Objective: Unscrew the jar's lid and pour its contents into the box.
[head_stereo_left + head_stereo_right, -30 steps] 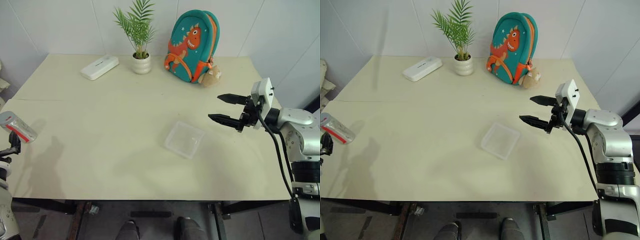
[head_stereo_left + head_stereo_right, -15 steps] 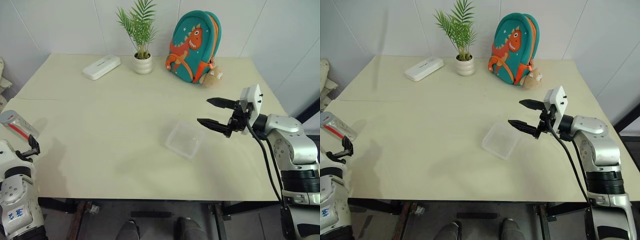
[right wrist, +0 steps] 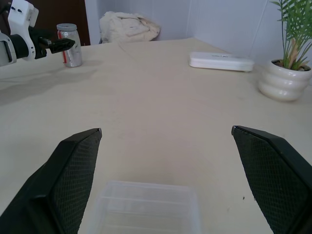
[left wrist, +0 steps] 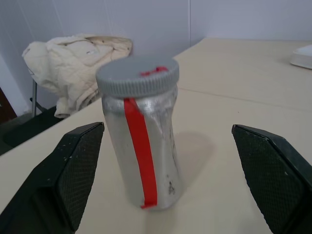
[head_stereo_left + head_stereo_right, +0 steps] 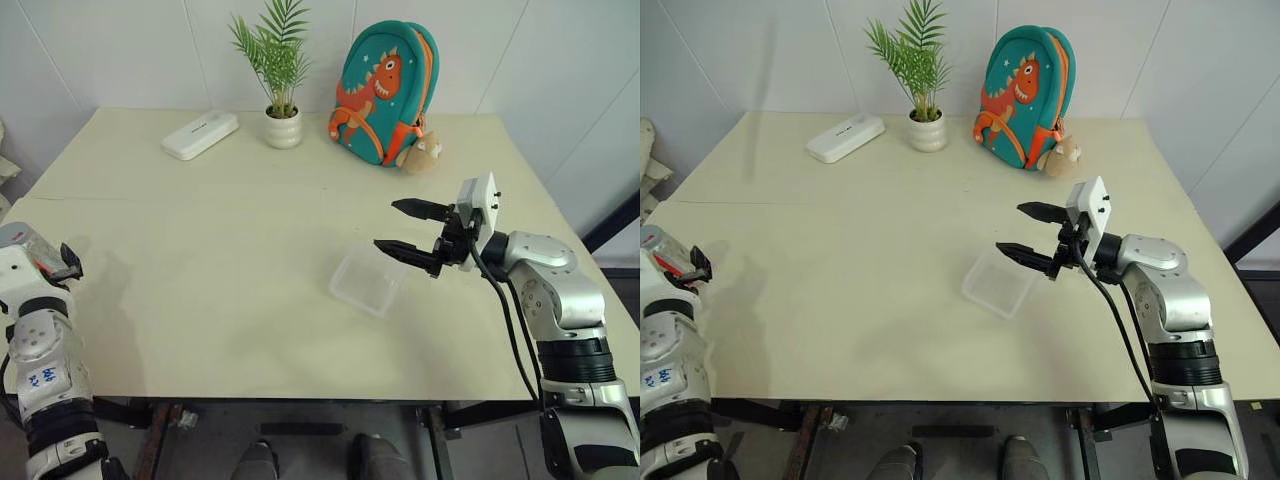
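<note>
Jar point(image 4: 141, 141) stands upright near the left edge of the worktop point(image 5: 230, 230), its grey lid point(image 4: 138, 74) screwed on with the small red mark on top and the red stripe running down its silvery side. The left end effector point(image 4: 168, 165) points at it with both black fingers spread wide, one on each side of the jar, neither one touching it as far as the left wrist view shows. In the right wrist view the jar point(image 3: 69, 45) appears far across the worktop, just beside the tip of that left end effector point(image 3: 54, 45).

The step in hand looks like the reach for the jar: nothing is gripped and the lid is on. The right end effector point(image 5: 408, 229) hangs over the far edge of the box point(image 5: 368, 280), fingers spread and empty, well apart from the jar. The box lies near the middle of the worktop and looks empty.

Next, the left end effector probably needs to advance until the jar's body sits between its fingers, then close low on the body so the lid stays free. The right one would then have to cross over and grasp the lid for the twist. The contents cannot be made out through the jar's wall.
</note>
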